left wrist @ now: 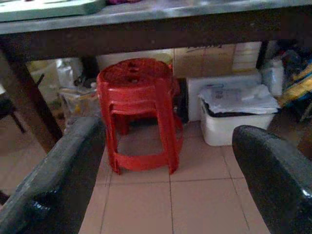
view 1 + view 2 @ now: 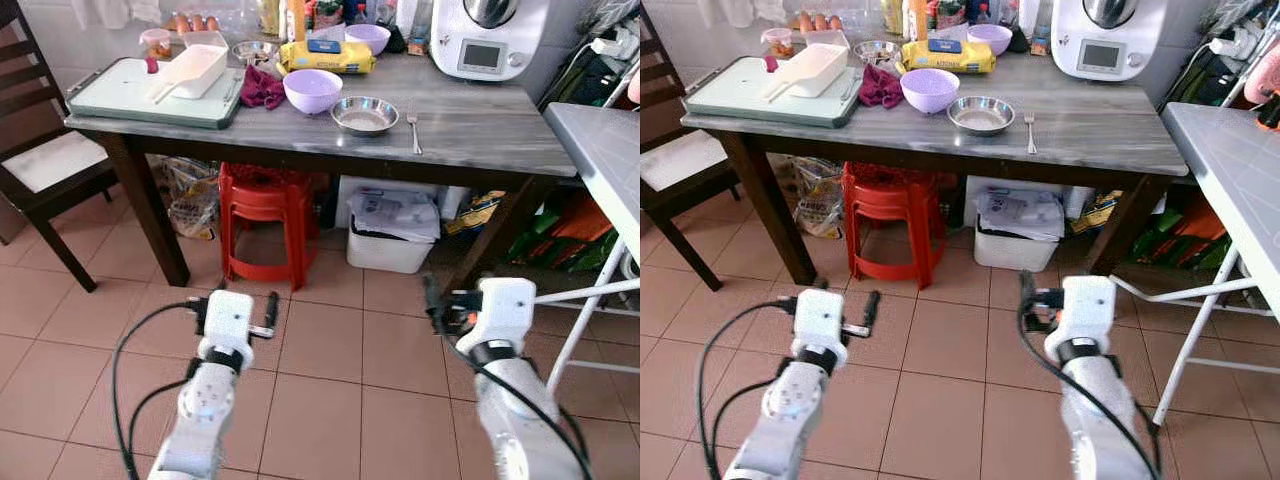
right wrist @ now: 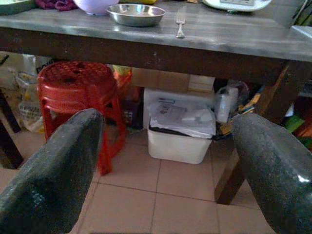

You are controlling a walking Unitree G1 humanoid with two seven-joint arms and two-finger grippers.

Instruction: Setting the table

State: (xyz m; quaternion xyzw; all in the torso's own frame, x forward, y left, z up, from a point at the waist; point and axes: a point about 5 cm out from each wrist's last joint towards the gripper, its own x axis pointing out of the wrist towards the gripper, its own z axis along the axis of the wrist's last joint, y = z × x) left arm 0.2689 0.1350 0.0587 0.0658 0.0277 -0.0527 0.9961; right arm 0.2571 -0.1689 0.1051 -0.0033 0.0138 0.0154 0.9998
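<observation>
**Closing on the table before any reach**

Both sets of jaws spread wide and empty, at about table-top height. Ahead of and a little below the right gripper [image 3: 165,161]: steel bowl [image 3: 136,14], fork [image 3: 180,24] just beside it. Left gripper [image 1: 168,170] facing the red stool [image 1: 139,112]. Best raised higher above the table [image 2: 480,125] edge first.
</observation>
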